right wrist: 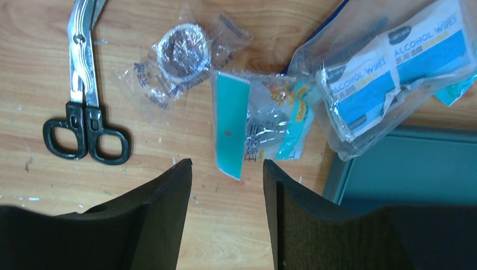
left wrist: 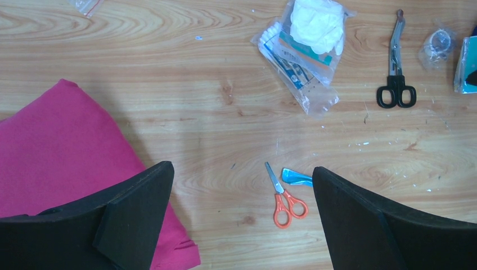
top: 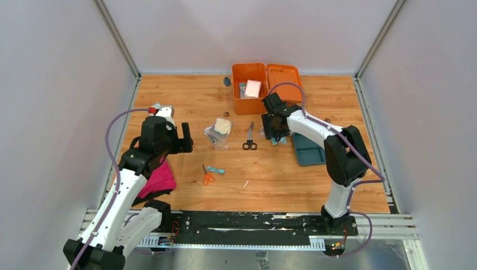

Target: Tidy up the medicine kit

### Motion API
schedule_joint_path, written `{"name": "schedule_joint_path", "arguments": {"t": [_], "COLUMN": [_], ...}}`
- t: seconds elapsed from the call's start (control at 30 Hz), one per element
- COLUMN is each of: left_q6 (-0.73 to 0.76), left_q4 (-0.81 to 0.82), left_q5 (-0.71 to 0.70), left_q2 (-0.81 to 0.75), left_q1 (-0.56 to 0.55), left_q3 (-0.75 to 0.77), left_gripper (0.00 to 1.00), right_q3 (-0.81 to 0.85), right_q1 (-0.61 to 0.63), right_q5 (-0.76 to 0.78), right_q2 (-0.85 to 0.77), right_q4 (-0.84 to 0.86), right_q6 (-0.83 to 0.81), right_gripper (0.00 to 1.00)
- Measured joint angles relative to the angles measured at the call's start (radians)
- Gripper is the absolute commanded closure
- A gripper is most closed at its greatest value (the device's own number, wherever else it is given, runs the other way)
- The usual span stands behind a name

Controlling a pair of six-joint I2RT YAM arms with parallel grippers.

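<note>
- I count two pairs of scissors: black-handled shears (right wrist: 84, 112) left of my right end effector (right wrist: 226, 167), and orange scissors (left wrist: 286, 201) beneath my wide-spread, empty left end effector (left wrist: 242, 171).
- Right end effector: parted, holding nothing, with one teal packet (right wrist: 233, 124) just ahead.
- One medicine kit (top: 250, 108), lid open, sits just beyond the right end effector; only the top view shows it.

Medicine kit (top: 247, 108) stands at the far middle of the table (top: 281, 185), lid laid open to its right, at least two items inside. Divided tray (top: 310, 153) lies nearer, right of centre. Wipes bag (right wrist: 388, 73) touches the tray's rim. Leftward from it, in order: sachet (right wrist: 259, 121), wrapped roll (right wrist: 183, 48), shears (top: 250, 138), dressings bag (top: 219, 132). Small scissors (top: 208, 175) lie nearer still, a strip (top: 216, 170) just beside them on the right. Cloth (top: 160, 177) lies near the left edge.
</note>
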Motion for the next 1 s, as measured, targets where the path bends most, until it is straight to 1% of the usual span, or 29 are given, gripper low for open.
{"name": "schedule_joint_path", "arguments": {"t": [0.07, 0.17, 0.37, 0.4, 0.43, 0.47, 0.53, 0.6, 0.67, 0.73, 0.8, 0.9, 0.93, 1.0], "left_q6": [0.0, 0.0, 0.0, 0.0, 0.0, -0.001, -0.013, -0.039, -0.07, -0.111, -0.146, -0.185, -0.195, -0.209], "left_q4": [0.0, 0.0, 0.0, 0.0, 0.0, 0.0, 0.0, 0.004, 0.026, 0.075, 0.121, 0.171, 0.183, 0.203], "left_q5": [0.002, 0.006, 0.007, 0.008, 0.008, 0.008, 0.008, 0.018, 0.038, 0.072, 0.103, 0.144, 0.154, 0.169], "left_q2": [0.0, 0.0, -0.001, -0.003, -0.008, -0.014, -0.034, -0.057, -0.074, -0.083, -0.081, -0.055, -0.042, -0.011], "left_q1": [0.0, 0.0, 0.0, 0.0, 0.0, 0.0, 0.0, 0.0, 0.0, 0.0, 0.0, 0.0, -0.001, -0.001], "left_q3": [0.0, 0.0, 0.0, 0.0, 0.0, 0.0, 0.0, 0.0, -0.001, -0.011, -0.029, -0.052, -0.056, -0.065], "left_gripper": [0.0, 0.0, 0.0, 0.0, 0.0, 0.0, 0.0, 0.0, 0.0, 0.0, 0.0, 0.0, 0.0, 0.0], "right_q3": [0.019, 0.044, 0.05, 0.05, 0.05, 0.05, 0.05, 0.05, 0.05, 0.05, 0.05, 0.052, 0.055, 0.058], "right_q1": [0.002, 0.003, 0.004, 0.004, 0.004, 0.004, 0.004, 0.004, 0.004, 0.004, 0.004, 0.004, 0.004, 0.004], "right_q5": [0.018, 0.045, 0.087, 0.091, 0.095, 0.097, 0.098, 0.098, 0.097, 0.094, 0.09, 0.085, 0.084, 0.084], "right_q2": [0.021, 0.045, 0.06, 0.06, 0.06, 0.06, 0.06, 0.06, 0.06, 0.06, 0.061, 0.075, 0.085, 0.11], "right_q4": [-0.001, 0.001, -0.001, -0.001, 0.0, -0.001, -0.001, 0.0, 0.003, 0.004, 0.004, 0.009, 0.011, 0.016], "right_q6": [-0.006, -0.013, -0.018, -0.019, -0.019, -0.022, -0.023, -0.023, -0.023, -0.026, -0.029, -0.033, -0.034, -0.037], "right_gripper": [0.51, 0.63, 0.82, 0.84, 0.84, 0.81, 0.69, 0.6, 0.55, 0.54, 0.53, 0.57, 0.59, 0.7]}}
